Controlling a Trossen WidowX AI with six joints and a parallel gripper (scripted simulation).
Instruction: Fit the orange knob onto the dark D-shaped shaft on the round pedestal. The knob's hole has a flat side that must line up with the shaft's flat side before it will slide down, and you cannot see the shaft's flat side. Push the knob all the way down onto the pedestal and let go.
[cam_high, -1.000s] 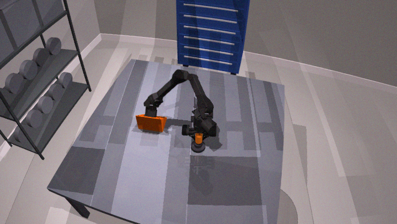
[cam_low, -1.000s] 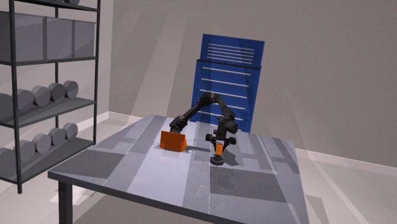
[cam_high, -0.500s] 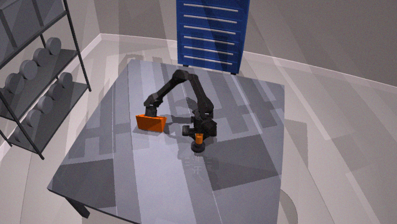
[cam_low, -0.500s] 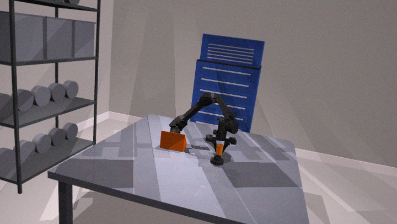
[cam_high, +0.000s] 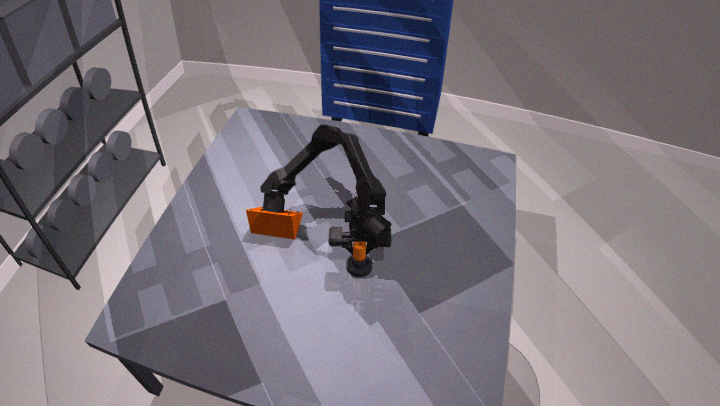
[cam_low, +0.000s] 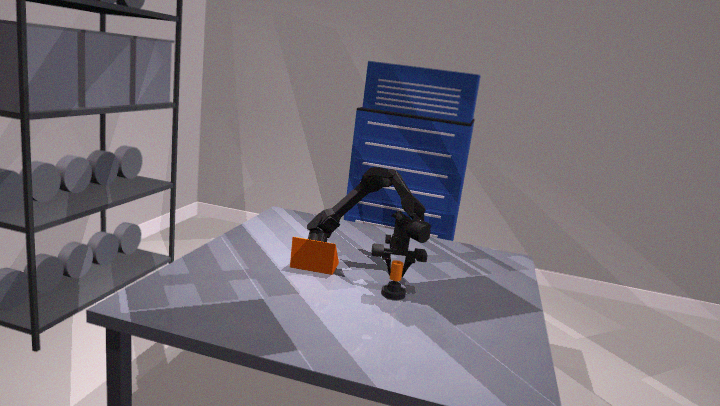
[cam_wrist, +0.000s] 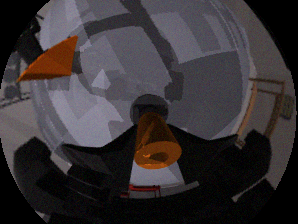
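Above the round pedestal (cam_high: 358, 267) (cam_low: 393, 291) (cam_wrist: 141, 106), we had the orange knob (cam_high: 359, 251) (cam_low: 396, 270) (cam_wrist: 152, 142) in the gripper, with nothing in the way of a straight descent. An orange wedge-shaped block (cam_high: 273, 223) (cam_low: 313, 255) (cam_wrist: 56, 61) beneath the arm's base barred low sideways passage there, though we saw open space between block and pedestal.

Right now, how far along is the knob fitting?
Done: the orange knob is gripped and over the round pedestal.
In hand: the gripper is shut on it; flat alignment can't be seen.
Left: apparently seating it fully, since it stands tall above the base, then letting go.
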